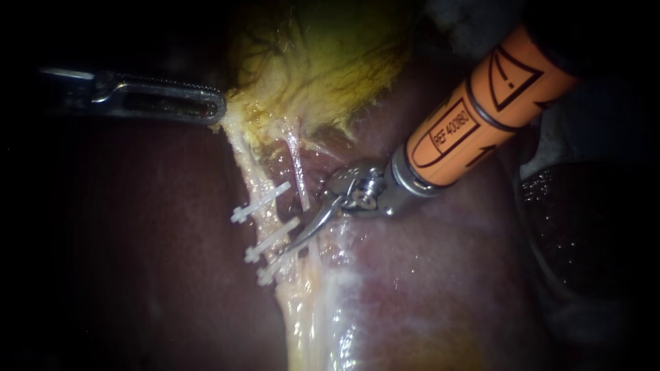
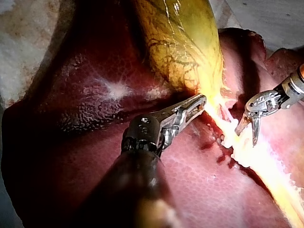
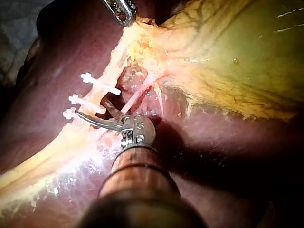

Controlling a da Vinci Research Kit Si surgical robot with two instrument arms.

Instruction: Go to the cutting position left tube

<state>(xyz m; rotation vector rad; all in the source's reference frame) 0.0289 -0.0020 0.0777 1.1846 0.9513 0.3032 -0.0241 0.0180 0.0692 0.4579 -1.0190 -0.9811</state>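
Note:
The yellow-green gallbladder (image 1: 323, 62) lies on the dark red liver (image 1: 137, 240). The pale left tube (image 1: 251, 172) runs down from it and carries three white clips (image 1: 260, 201). A thinner right tube (image 1: 299, 165) runs beside it. My right instrument (image 1: 302, 230), with an orange shaft and curved blades, has its jaws open at the clipped stretch. In the right wrist view the two blades (image 3: 92, 108) spread beside the lower two clips (image 3: 85, 104). My left instrument (image 1: 218, 110) is shut on the gallbladder's edge where the tubes start, holding it taut.
Wet pale tissue (image 1: 309, 323) continues below the clips over the liver. A dark liver lobe (image 1: 584, 227) sits to the right of the orange shaft. In the left wrist view both instruments (image 2: 202, 100) (image 2: 247, 137) stand on opposite sides of the bright tube.

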